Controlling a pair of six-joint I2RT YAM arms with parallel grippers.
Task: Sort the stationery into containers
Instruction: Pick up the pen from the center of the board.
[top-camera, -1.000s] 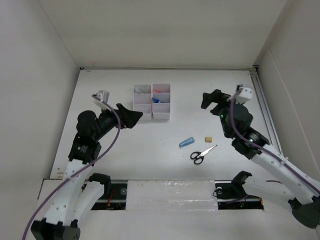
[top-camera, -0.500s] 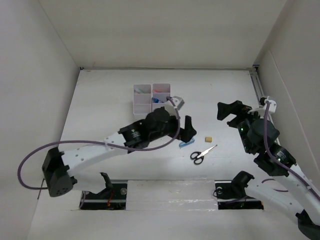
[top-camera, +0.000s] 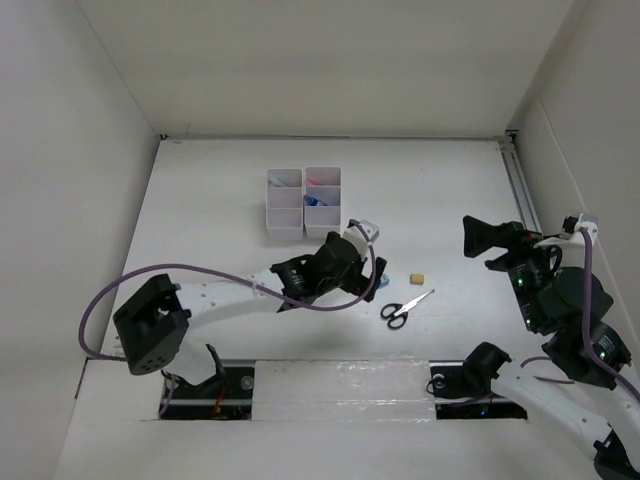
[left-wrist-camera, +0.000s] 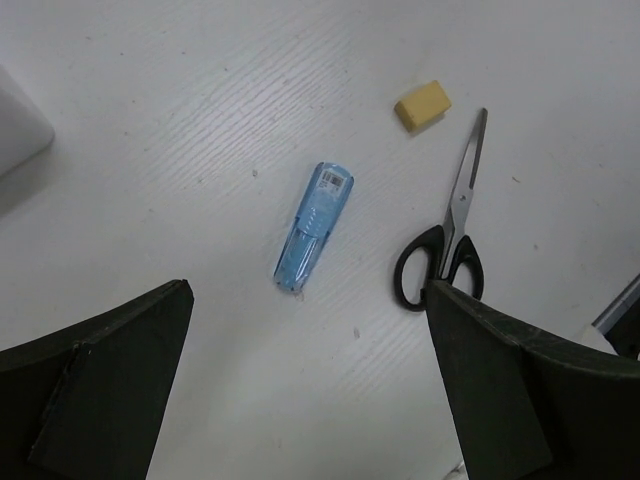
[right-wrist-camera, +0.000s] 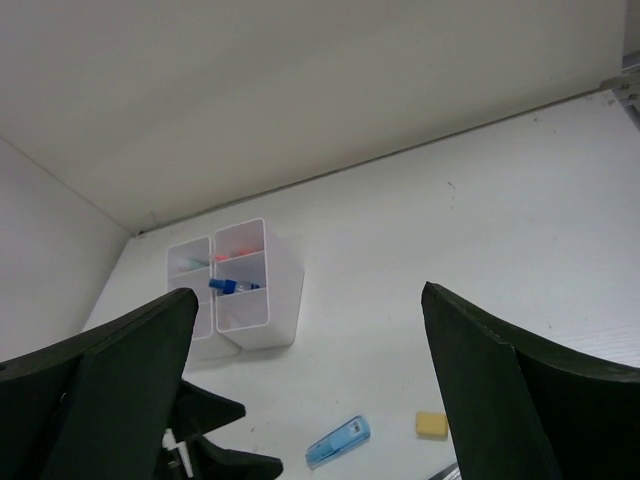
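My left gripper (top-camera: 373, 279) (left-wrist-camera: 305, 330) hangs open well above the table, over a translucent blue highlighter-like piece (left-wrist-camera: 314, 227) (right-wrist-camera: 338, 441) that lies flat and untouched. To its right lie a tan eraser (top-camera: 418, 277) (left-wrist-camera: 422, 105) (right-wrist-camera: 431, 424) and black-handled scissors (top-camera: 404, 308) (left-wrist-camera: 450, 235). The two white containers (top-camera: 285, 232) (right-wrist-camera: 270, 330) stand side by side farther back, with a blue-capped bottle (right-wrist-camera: 228, 287) and pink and green items in their compartments. My right gripper (top-camera: 482, 238) (right-wrist-camera: 308, 300) is open and empty, raised at the right, well away from everything.
White walls close in the table at the back and on both sides. A metal rail (top-camera: 522, 190) runs along the right edge. The left arm (top-camera: 230, 295) stretches low across the near left of the table. A tray corner (left-wrist-camera: 20, 120) shows in the left wrist view.
The left arm has swung from beside the containers rightwards and down over the blue piece. The right arm has drawn back to the right and nearer its base. Both grippers stayed open.
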